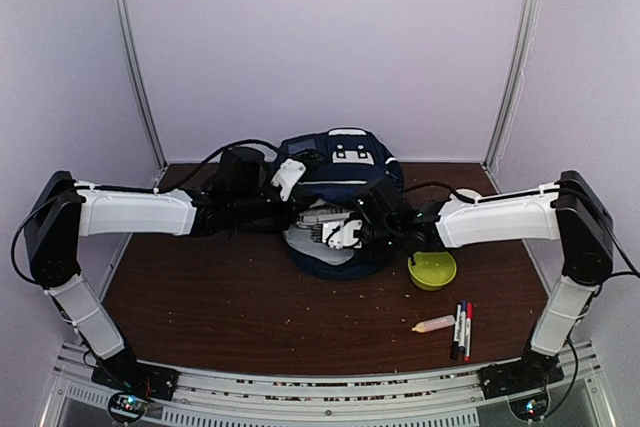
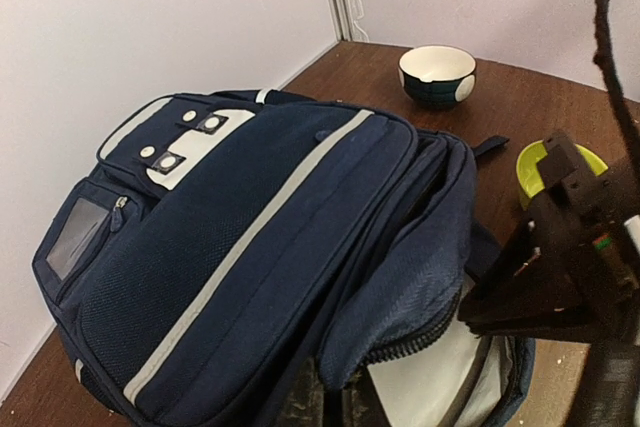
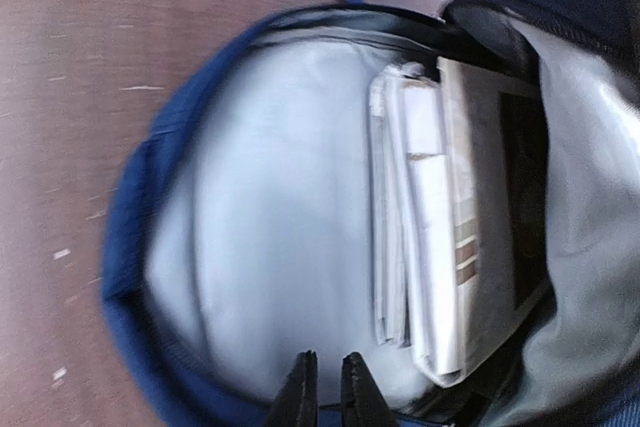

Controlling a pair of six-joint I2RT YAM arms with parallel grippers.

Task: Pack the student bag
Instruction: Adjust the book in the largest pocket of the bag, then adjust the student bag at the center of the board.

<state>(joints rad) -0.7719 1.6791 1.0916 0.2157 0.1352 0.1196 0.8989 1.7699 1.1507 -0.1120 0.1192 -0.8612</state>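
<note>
Dark brown worktop (image 1: pixel 250 297), student bag (image 1: pixel 345 172) at its middle, mouth gaping, left gripper (image 1: pixel 295 187) closed at the bag's rim, right gripper (image 3: pixel 327 387) above the bag's mouth, barely parted, empty

Matt navy cloth on the bag (image 2: pixel 250 247), coarse weave across its front pocket; lining (image 3: pixel 270 227) smooth, pale grey. Paper booklets (image 3: pixel 415 237) inside. Surface (image 1: pixel 250 297), dark wood grain; bowl (image 2: pixel 437 72) gleams, glazed.
</note>
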